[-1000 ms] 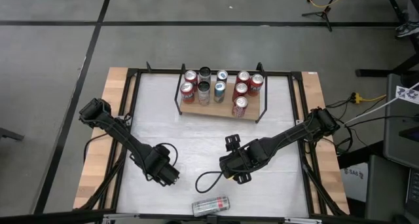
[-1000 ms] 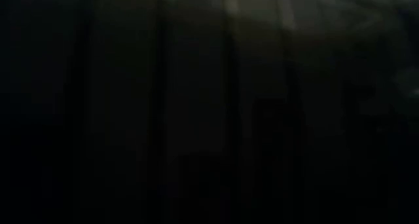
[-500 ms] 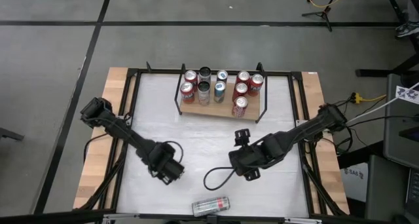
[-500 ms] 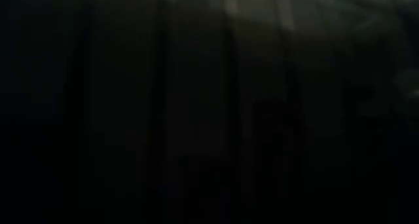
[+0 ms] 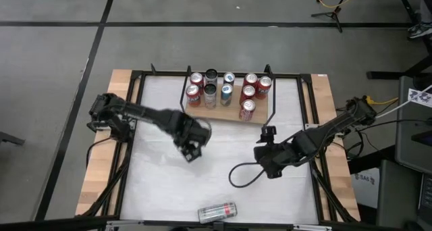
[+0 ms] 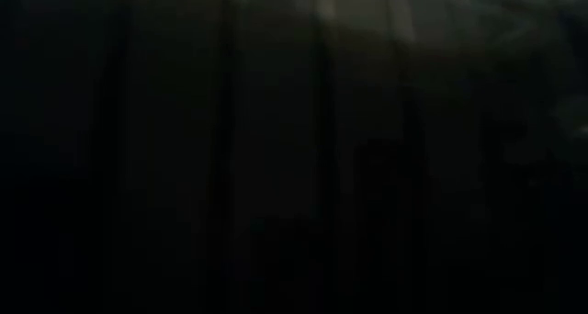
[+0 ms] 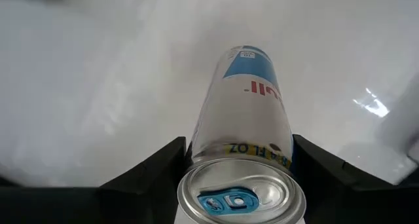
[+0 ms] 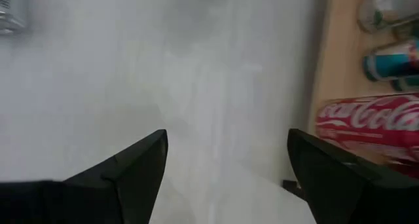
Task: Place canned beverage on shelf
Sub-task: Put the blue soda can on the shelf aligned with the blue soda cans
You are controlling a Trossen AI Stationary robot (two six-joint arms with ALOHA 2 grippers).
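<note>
The small light-brown wooden shelf with black rod brackets point(image 5: 226, 109) stands at the far middle of the white bench point(image 5: 162, 190), upright drink cans point(image 5: 248, 110) on it. Nearer, the left pincer point(image 5: 191, 150) holds a slim silver-and-blue can point(image 7: 243, 129) just before the shelf's left end — the right pincer point(image 5: 269, 132) sits beside the shelf's right end. Another can point(image 5: 217, 212) lies on its side at the near edge.

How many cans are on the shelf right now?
10 cans on the shelf: five along its far edge, four in the next row, one alone in front. None looks hidden.
</note>
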